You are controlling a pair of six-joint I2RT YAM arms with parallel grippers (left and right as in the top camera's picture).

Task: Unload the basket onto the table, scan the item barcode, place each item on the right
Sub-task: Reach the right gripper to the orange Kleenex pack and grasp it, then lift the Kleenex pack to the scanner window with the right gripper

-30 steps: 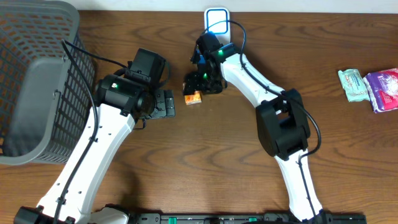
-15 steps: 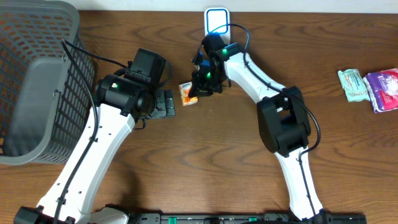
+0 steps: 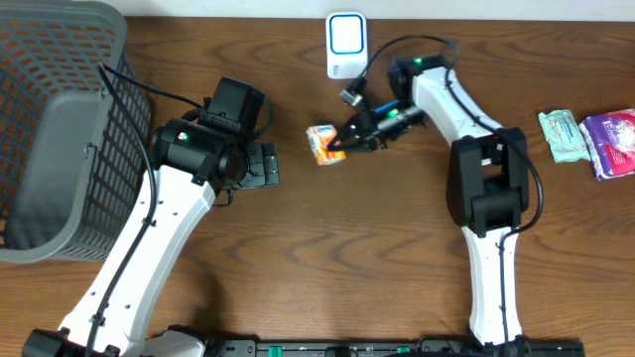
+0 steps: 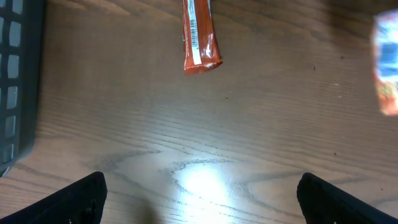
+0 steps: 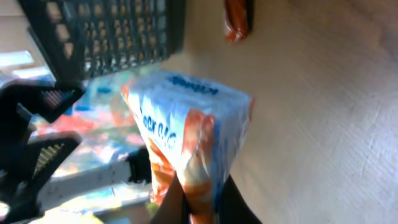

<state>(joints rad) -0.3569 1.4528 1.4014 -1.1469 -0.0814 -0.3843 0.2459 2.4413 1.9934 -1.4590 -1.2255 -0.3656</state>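
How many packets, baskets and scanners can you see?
Packets: 4 (orange-and-white packet in the right pincer, red wrapper, green packet, purple packet)
Baskets: 1 (grey basket)
Scanners: 1 (white scanner)
Total: 6

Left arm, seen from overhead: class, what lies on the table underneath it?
The left wrist view shows an orange-red foil packet with a barcode lying on the brown wooden table beyond the open left fingers. Overhead, the white left arm covers it.
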